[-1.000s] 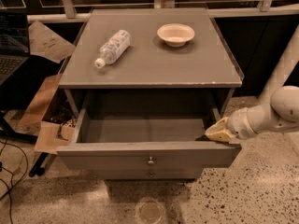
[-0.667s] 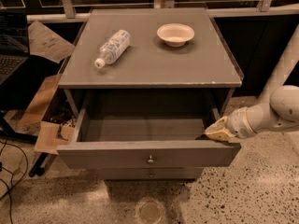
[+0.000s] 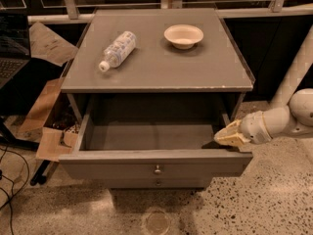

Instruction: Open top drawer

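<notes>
Your top drawer (image 3: 146, 137) stands pulled far out of the cabinet (image 3: 156, 75), at the front of it and just under the top slab. It is a deep grey box with bare walls and a bare bottom; nothing shows inside. Its wide grey front faces you, and the small round knob (image 3: 157, 169) at its centre has nothing on it. Below the front, a strip of a lower drawer (image 3: 157, 182) shows, pushed in.

In my judgement the opening itself is done, or close to it, and you are at the letting-go stage. The gripper (image 3: 229, 135) sits at the drawer's right side, at the top edge of the right wall near the front corner. It looks to be touching that wall or lying just beside it; I cannot say which, but it is opening.

The next move calls for drawing it up and out to the right, clear of the wall, without nudging the drawer back in. If you want more travel, go gently, since the box looks near the end of its run.

On the cabinet top, a bottle (image 3: 117, 50) lies on its side at the left and a bowl (image 3: 183, 35) stands upright toward the back. Both are well apart from the gripper. Cardboard (image 3: 46, 111) lies on the floor to the left of the cabinet.
</notes>
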`<state>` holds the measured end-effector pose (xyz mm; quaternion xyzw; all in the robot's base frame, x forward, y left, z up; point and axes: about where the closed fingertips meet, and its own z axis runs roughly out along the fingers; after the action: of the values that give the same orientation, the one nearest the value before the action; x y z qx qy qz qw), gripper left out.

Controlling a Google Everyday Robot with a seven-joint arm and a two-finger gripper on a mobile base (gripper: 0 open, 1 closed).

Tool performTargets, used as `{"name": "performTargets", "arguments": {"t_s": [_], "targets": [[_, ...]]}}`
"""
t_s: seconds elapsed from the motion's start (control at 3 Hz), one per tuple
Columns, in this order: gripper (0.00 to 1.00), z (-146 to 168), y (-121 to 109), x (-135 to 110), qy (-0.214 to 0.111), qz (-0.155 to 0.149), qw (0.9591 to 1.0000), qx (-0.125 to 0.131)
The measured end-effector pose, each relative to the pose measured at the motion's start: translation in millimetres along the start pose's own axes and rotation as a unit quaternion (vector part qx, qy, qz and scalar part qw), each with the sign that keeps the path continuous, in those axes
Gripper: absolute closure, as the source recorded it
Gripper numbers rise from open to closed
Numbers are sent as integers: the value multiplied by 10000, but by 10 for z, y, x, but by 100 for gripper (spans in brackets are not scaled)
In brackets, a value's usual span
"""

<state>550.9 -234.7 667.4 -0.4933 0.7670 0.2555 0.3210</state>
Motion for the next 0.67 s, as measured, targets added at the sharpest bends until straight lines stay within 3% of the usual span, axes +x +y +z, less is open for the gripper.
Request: {"name": "performTargets", "arguments": {"t_s": [0.33, 0.67], "targets": [[14, 2, -28, -148, -215, -130, 9996, -101], [0, -36, -93, -298, -441, -217, 9987, -125]]}}
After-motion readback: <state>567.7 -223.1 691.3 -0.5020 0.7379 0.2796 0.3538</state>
